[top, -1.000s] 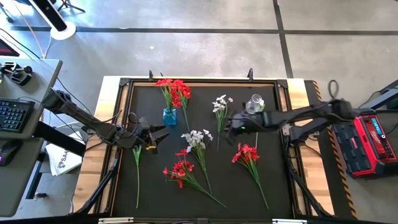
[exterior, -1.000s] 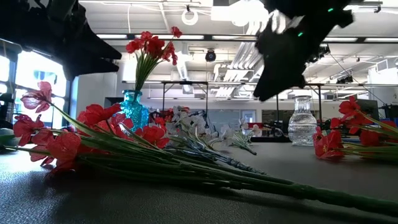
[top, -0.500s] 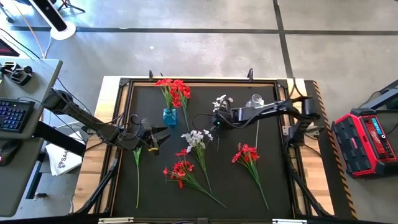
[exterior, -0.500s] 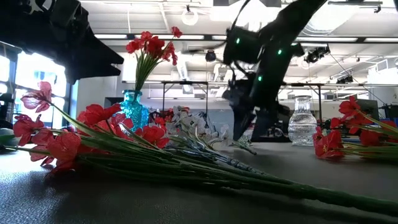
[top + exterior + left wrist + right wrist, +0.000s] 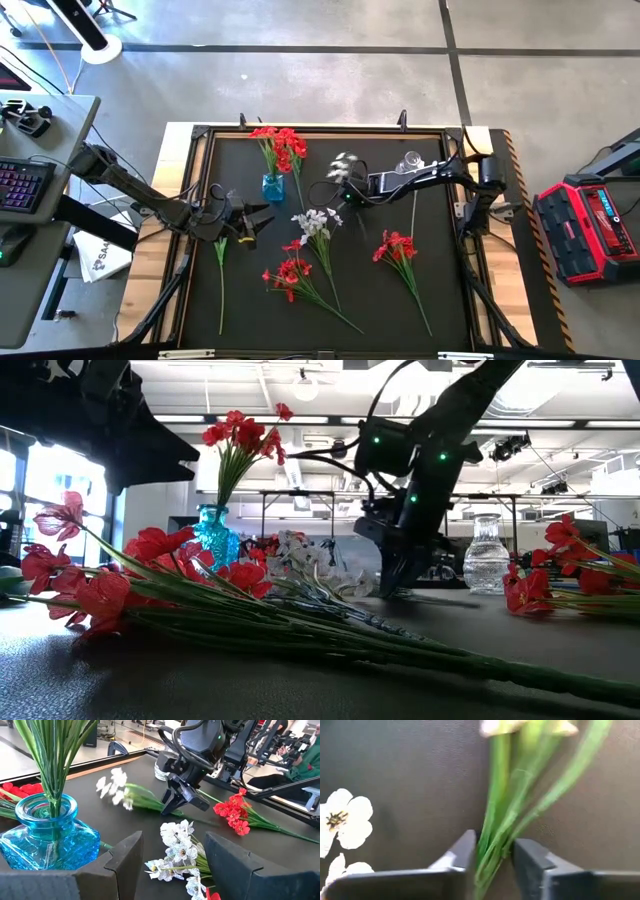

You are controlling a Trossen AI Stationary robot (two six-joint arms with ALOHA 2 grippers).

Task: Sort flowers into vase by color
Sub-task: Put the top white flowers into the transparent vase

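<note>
The right gripper's (image 5: 492, 862) two dark fingers (image 5: 459, 855) were closed narrowly on the green stems of a white-blossomed artificial sprig (image 5: 344, 168), gripping just below the blossoms. In the left wrist view that sprig (image 5: 120, 790) appeared still down at the black counter (image 5: 440, 290), its blossoms blurred. The right gripper (image 5: 352, 194) stood near the middle of the counter, between the two vases.

The left gripper (image 5: 250, 222) hovered at the counter's left side with its fingers (image 5: 125, 857) apart and nothing between them; the blue vase showed just ahead of it.

Progress, as judged: early. A small blue glass vase (image 5: 272, 187) already held one bunch of red-blossomed sprigs (image 5: 280, 145). A clear glass vase (image 5: 410, 164) toward the back right appeared empty. Still lying on the counter were a second white-blossomed sprig (image 5: 317, 225), a red sprig at front centre (image 5: 290, 273), another red sprig at right (image 5: 396, 247), and a bare-looking green stem (image 5: 221, 275) at front left. The held white sprig presumably belongs in the clear vase; that placement was not yet made.

Limits of observation: the lower part of the held sprig's stem was hidden behind the right arm from above. The low view showed both arms only as dark silhouettes. Whether the front-left stem carried any blossom could not be determined.
</note>
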